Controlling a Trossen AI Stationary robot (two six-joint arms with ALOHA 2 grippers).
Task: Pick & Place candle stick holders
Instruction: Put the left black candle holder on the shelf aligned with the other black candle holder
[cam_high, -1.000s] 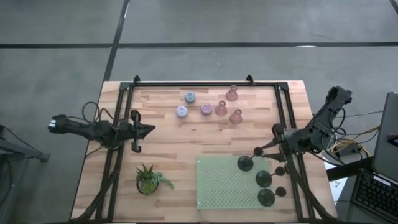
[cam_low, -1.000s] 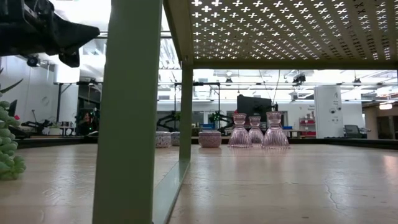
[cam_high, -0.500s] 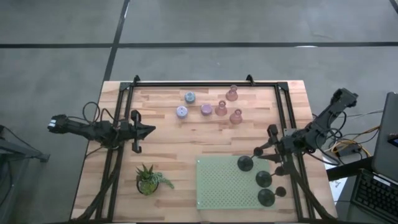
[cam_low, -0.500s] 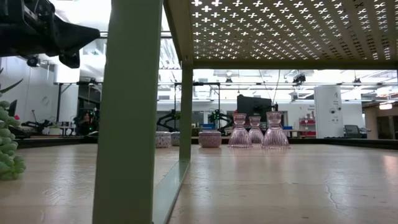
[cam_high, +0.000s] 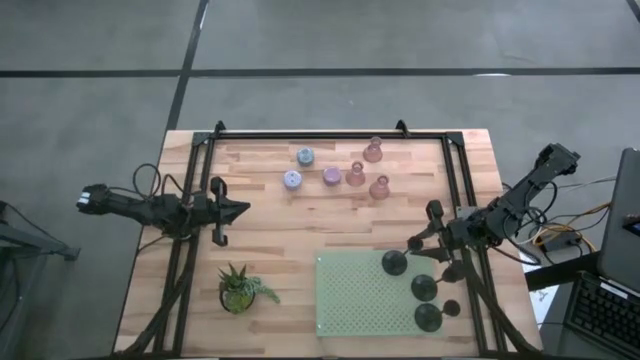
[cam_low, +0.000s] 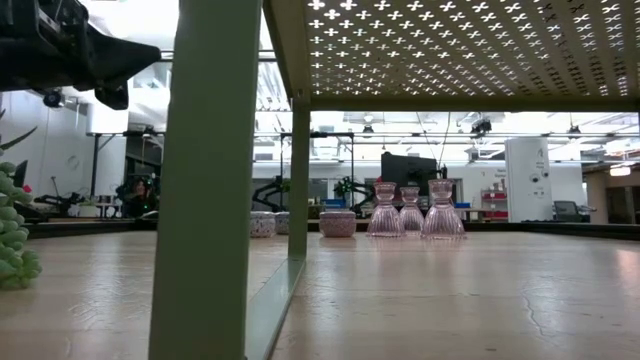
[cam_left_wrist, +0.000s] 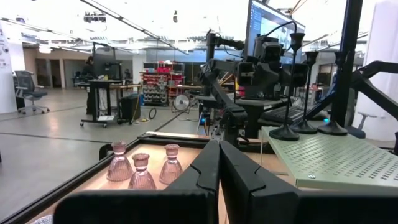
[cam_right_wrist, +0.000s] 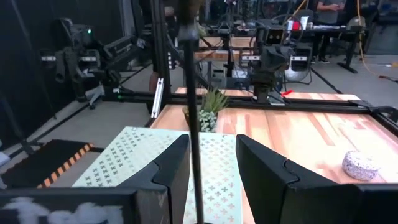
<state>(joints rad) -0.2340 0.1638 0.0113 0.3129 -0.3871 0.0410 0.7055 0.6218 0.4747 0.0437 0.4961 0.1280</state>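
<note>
Three black candle stick holders (cam_high: 424, 288) are standing on the green perforated shelf (cam_high: 350, 300). The right gripper (cam_high: 418, 243), fingers spread around a thin black stem, is hovering beside them. Three pink holders (cam_high: 356, 174) and three lilac ones (cam_high: 305, 156) are waiting on the table. The left gripper (cam_high: 243, 208) is idling, fingers pressed together.

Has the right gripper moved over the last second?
Yes. The right gripper has moved toward the table's middle, away from the right rail, above the black candle stick holder.

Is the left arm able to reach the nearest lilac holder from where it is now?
Probably yes. The left gripper is shut and holds nothing, and only bare tabletop lies between it and the lilac holder; it must open first.
</note>
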